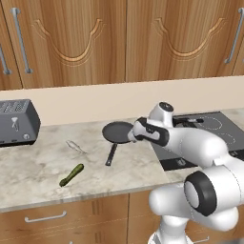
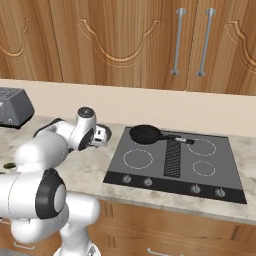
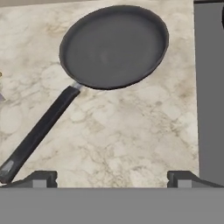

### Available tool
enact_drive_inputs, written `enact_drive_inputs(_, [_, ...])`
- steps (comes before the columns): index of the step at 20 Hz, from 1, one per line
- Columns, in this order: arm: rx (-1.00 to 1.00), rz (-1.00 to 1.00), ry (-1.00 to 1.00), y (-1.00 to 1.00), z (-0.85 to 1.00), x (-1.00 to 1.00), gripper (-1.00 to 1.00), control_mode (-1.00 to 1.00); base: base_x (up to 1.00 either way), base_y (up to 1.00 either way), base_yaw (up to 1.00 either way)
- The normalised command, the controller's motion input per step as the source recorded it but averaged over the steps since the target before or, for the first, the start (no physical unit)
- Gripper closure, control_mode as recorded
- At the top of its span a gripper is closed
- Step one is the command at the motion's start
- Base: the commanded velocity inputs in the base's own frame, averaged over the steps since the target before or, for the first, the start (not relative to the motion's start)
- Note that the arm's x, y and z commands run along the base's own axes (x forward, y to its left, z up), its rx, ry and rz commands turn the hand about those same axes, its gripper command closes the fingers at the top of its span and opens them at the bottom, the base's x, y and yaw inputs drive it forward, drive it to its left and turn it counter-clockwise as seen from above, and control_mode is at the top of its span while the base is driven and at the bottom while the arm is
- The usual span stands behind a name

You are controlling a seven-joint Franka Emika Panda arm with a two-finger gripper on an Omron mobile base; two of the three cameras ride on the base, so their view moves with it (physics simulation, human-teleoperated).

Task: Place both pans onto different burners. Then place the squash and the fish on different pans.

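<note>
Claw (image 3: 112, 177) spread wide and empty, hovering over the marble counter (image 1: 38, 171) just short of the long-handled pan (image 3: 113, 46), which lies on the counter beside the cooktop (image 2: 175, 165). Second pan (image 2: 146, 133) already on the cooktop's rear left burner. Squash (image 1: 71, 175) and fish (image 1: 75, 146) left of the counter pan, apart, near the toaster (image 1: 18, 122).

In the left base view the arm (image 1: 190, 143) hides the right rim of the counter pan (image 1: 116, 132) and much of the cooktop (image 1: 217, 125). In the right base view that pan (image 2: 104, 133) is mostly behind the hand. The squash (image 2: 8, 165) shows as a sliver.
</note>
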Motion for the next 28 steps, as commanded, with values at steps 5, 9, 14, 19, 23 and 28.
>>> enact_drive_inputs(5, [-0.04, 0.00, 0.02, -0.01, -0.34, 0.01, -1.00, -1.00, 0.00, 0.00, 0.00])
enact_drive_inputs(9, [0.00, 0.00, 0.00, 0.00, 0.00, 0.00, -1.00, -1.00, 0.00, 0.00, 0.00])
enact_drive_inputs(14, [0.00, 0.00, 0.00, 0.03, 0.00, 0.00, -1.00, -1.00, 0.00, 0.00, 0.00])
enact_drive_inputs(19, [0.02, 0.00, 0.00, 0.17, 0.00, 0.05, -1.00, -1.00, 0.00, 0.00, 0.00])
enact_drive_inputs(23, [0.02, 0.00, 0.00, 0.22, 0.00, 0.09, -1.00, -1.00, 0.00, 0.00, 0.00])
enact_drive_inputs(28, [0.02, 0.00, 0.00, 0.26, 0.00, 0.01, -1.00, -1.00, 0.00, 0.00, 0.00])
